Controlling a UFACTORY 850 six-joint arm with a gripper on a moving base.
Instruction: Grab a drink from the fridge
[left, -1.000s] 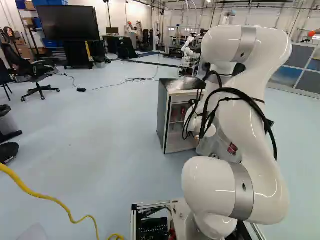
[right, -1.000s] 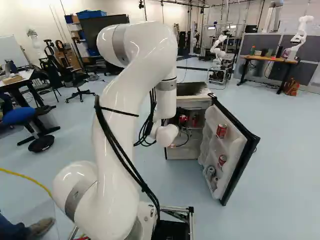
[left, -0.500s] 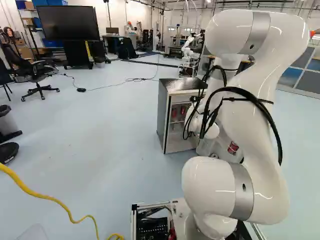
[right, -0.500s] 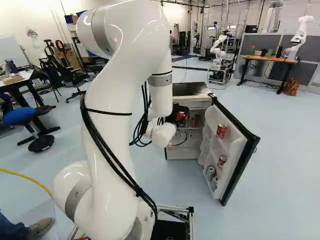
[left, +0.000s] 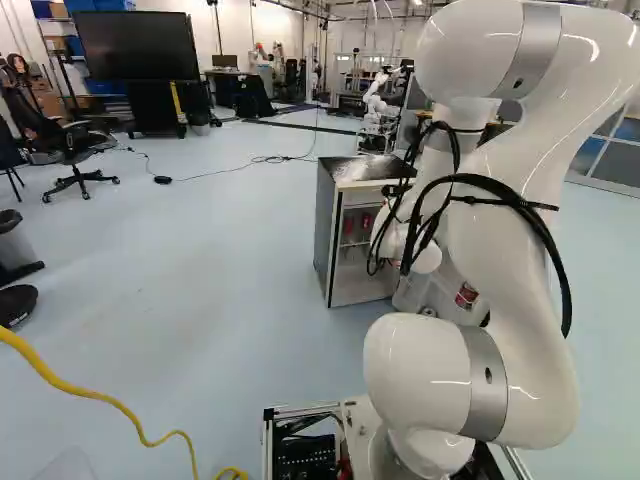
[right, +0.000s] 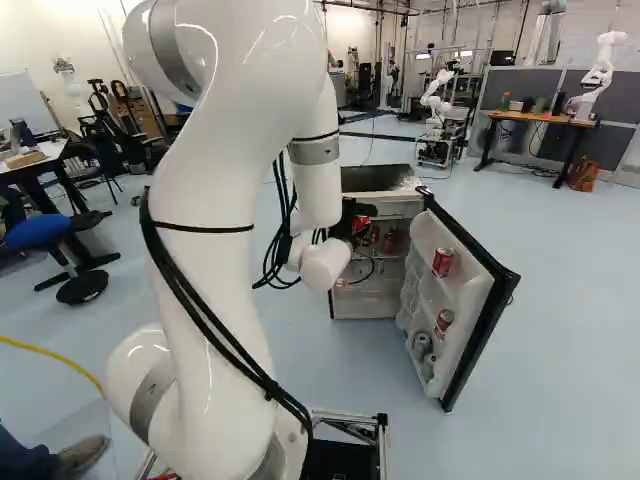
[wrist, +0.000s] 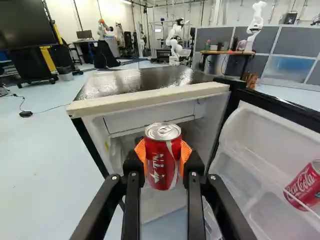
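Two black fingers (wrist: 132, 200) with orange pads (wrist: 186, 151) are clamped on an upright red drink can (wrist: 162, 162), held before the open fridge (wrist: 150, 102) at twelve o'clock. Its door (wrist: 257, 132) stands open toward two o'clock, a second red can (wrist: 304, 187) leaning inside it. Far off: another robot (wrist: 175, 39) at twelve, a worktop (wrist: 220, 52) at one, a dark screen (wrist: 25, 22) at ten.

Red can (wrist: 162, 156), orange pads (wrist: 185, 152), black fingers (wrist: 163, 156).
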